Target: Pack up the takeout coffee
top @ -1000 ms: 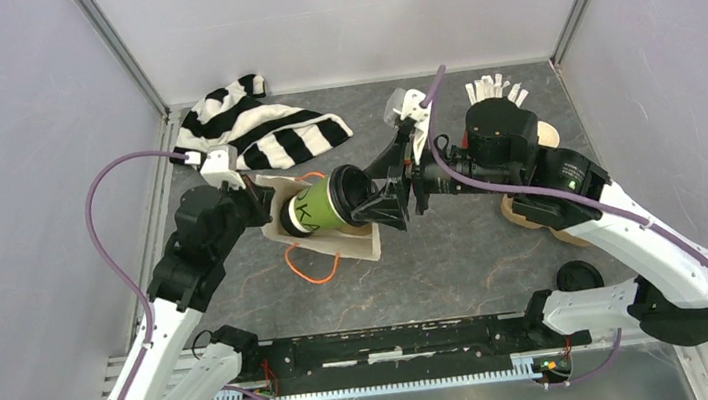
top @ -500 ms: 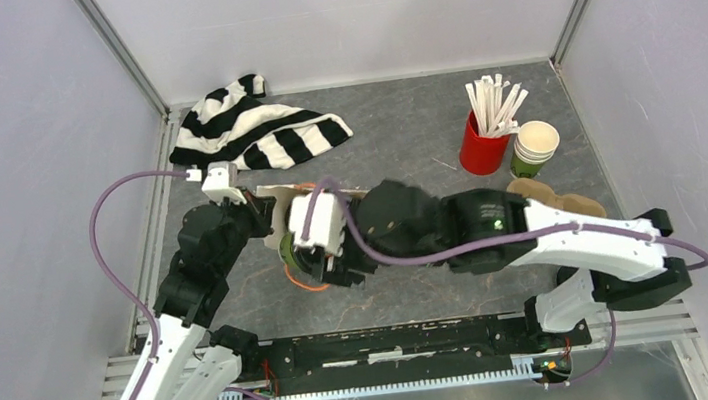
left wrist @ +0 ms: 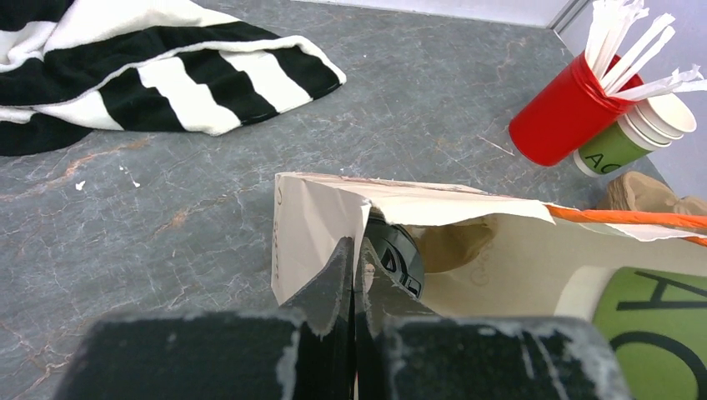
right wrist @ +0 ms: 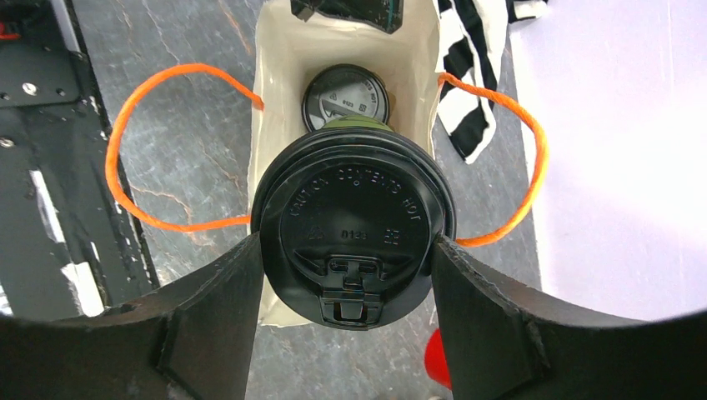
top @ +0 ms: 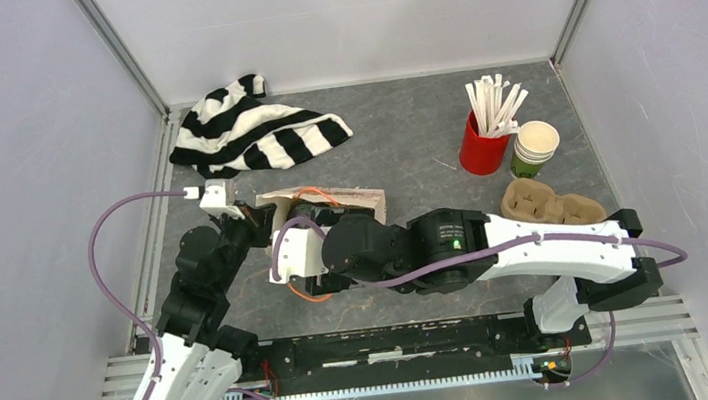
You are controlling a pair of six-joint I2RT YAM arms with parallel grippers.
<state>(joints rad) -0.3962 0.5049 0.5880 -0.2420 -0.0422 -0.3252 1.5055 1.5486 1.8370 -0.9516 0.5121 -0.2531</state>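
Inside the bag (right wrist: pixel 279 75), black-lidded cup (right wrist: pixel 344 98)

We find a black-and-white striped cloth (top: pixel 257 135) crumpled at the far left corner of the grey table (top: pixel 414 143). At the far right stands a red cup (top: pixel 481 150) holding white sticks (top: pixel 495 103), with a stack of lidless paper cups (top: pixel 532 147) just beside it. Nearer to us, a brown cardboard cup tray (top: pixel 552 206) lies flat.

Bag (top: pixel 355 200) left of table (top: pixel 403 134) centre: lidded cup (right wrist: pixel 344 98) inside, second cup (right wrist: pixel 357 229) at mouth. Cloth (top: pixel 252 136) back-left corner, stick cup (top: pixel 482 150) back-right.
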